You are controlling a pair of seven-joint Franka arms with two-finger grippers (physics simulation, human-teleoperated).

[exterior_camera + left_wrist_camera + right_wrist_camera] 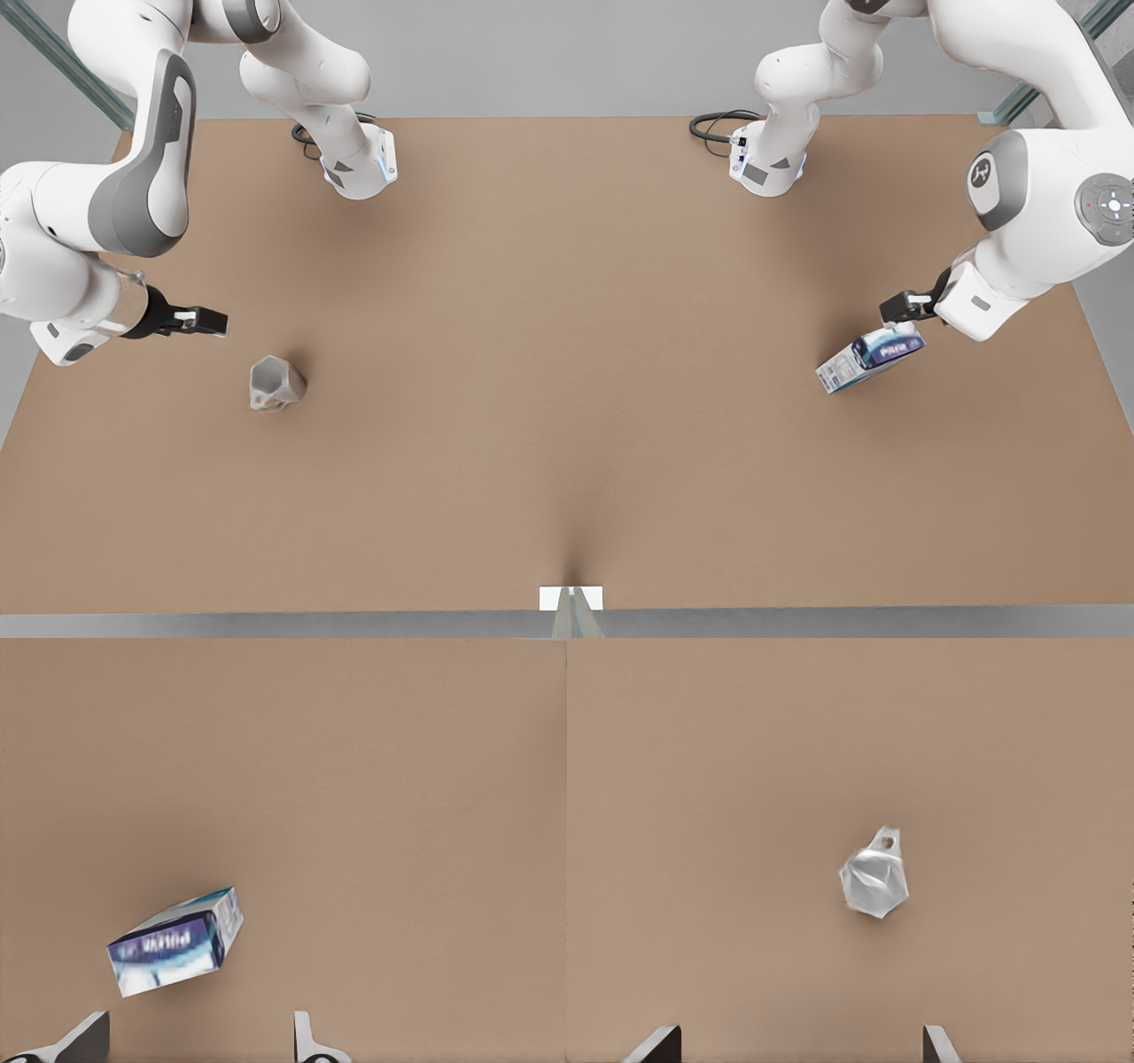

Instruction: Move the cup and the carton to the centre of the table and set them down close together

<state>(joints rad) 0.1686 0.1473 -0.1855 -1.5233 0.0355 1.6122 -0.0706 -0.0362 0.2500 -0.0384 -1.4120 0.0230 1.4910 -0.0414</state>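
Nearest the front edge of the table (567, 496) a small white tab (570, 598) sits at the middle of the rim; beyond it the brown top runs bare across its middle. Farther in, toward the front view's left, the cup (276, 383) rests on the table, pale grey and faceted, well away from the centre; in the right wrist view the cup (874, 878) lies ahead of that arm's two fingertips (660, 1043), which stand wide apart with nothing between them. So the right gripper (208, 321) is the one on the front view's left; it hangs just beyond the cup and to its side, released, not touching it. On the front view's right the carton (870, 356) lies tilted on the table, white with dark blue and teal panels, equally far from the centre; cup and carton are well apart. The left gripper (899, 307) hovers close over the carton's far end; whether it touches I cannot tell. In the left wrist view the carton (177, 941) sits near the spread fingertips (306, 1041), outside the gap, so that claw is released too. At the far edge stand the two arm bases (359, 164), each with a black cable (719, 124) looped beside it.
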